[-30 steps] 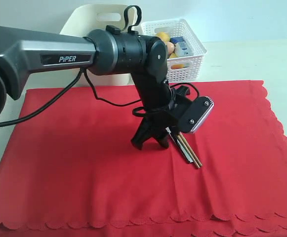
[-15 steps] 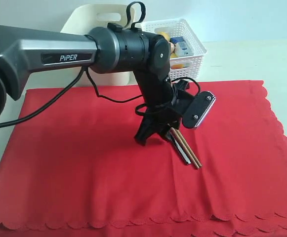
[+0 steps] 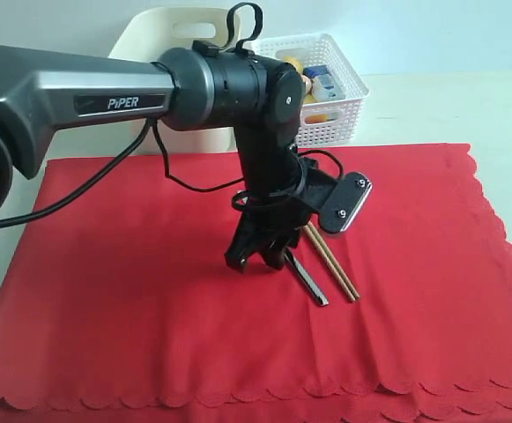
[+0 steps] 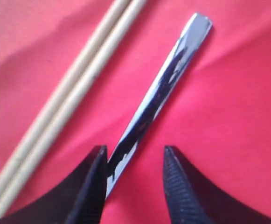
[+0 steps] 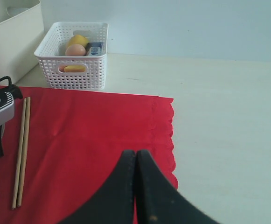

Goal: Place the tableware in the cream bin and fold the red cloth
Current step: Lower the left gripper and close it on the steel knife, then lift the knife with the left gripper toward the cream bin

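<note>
Lying flat on the red cloth point(image 3: 132, 291), the metal knife point(image 4: 163, 88) is being straddled by the left gripper point(image 4: 133, 154), jaws half open, one finger maybe touching it (blurry). Jaws should be getting centred on the knife, clear of the chopsticks point(image 3: 330, 262) just beside. Right gripper point(image 5: 136, 156) is being held closed.
</note>
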### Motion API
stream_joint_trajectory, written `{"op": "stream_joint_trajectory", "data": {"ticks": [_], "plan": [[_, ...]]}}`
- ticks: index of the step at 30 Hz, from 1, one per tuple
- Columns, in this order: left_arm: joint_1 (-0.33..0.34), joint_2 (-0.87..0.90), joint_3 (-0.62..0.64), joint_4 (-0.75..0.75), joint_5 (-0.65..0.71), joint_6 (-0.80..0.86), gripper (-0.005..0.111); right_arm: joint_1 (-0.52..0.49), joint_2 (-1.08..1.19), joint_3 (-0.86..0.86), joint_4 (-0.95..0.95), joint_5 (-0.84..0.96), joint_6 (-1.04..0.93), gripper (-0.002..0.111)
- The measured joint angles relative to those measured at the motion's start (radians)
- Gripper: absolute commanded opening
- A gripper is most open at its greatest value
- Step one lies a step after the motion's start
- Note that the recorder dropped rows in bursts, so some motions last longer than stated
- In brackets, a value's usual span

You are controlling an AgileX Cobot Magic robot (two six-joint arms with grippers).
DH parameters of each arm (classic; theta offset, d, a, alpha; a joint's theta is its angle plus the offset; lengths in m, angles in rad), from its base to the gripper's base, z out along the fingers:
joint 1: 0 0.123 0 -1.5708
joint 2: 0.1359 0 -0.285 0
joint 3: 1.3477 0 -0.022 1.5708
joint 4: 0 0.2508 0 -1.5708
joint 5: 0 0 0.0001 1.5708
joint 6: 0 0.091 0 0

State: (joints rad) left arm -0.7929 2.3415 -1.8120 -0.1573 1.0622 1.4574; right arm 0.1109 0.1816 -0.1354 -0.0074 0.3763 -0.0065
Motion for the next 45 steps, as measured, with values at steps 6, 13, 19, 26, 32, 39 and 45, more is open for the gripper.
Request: {"op": "stream_joint_trajectory", "data": {"ticks": [6, 13, 19, 26, 32, 39, 45], "plan": [[0.000, -0.010, 0.000, 0.030, 0.099, -0.072, 0.033, 0.000, 0.000, 0.000, 0.000, 0.000, 0.000, 0.000], [-0.002, -0.021, 0.031, 0.042, 0.131, -0.087, 0.026, 0.000, 0.000, 0.000, 0.000, 0.000, 0.000, 0.000], [-0.011, -0.027, 0.066, 0.044, 0.101, -0.087, 0.026, 0.000, 0.000, 0.000, 0.000, 0.000, 0.000, 0.000], [-0.026, -0.096, 0.074, 0.064, 0.027, -0.087, 0.026, 0.000, 0.000, 0.000, 0.000, 0.000, 0.000, 0.000], [-0.026, -0.095, 0.074, 0.079, -0.004, -0.054, 0.046, 0.000, 0.000, 0.000, 0.000, 0.000, 0.000, 0.000], [-0.026, -0.032, 0.074, 0.079, -0.073, -0.016, 0.031, 0.000, 0.000, 0.000, 0.000, 0.000, 0.000, 0.000], [-0.026, -0.031, 0.074, 0.075, -0.045, -0.029, 0.000, 0.000, 0.000, 0.000, 0.000, 0.000, 0.000, 0.000]]}}
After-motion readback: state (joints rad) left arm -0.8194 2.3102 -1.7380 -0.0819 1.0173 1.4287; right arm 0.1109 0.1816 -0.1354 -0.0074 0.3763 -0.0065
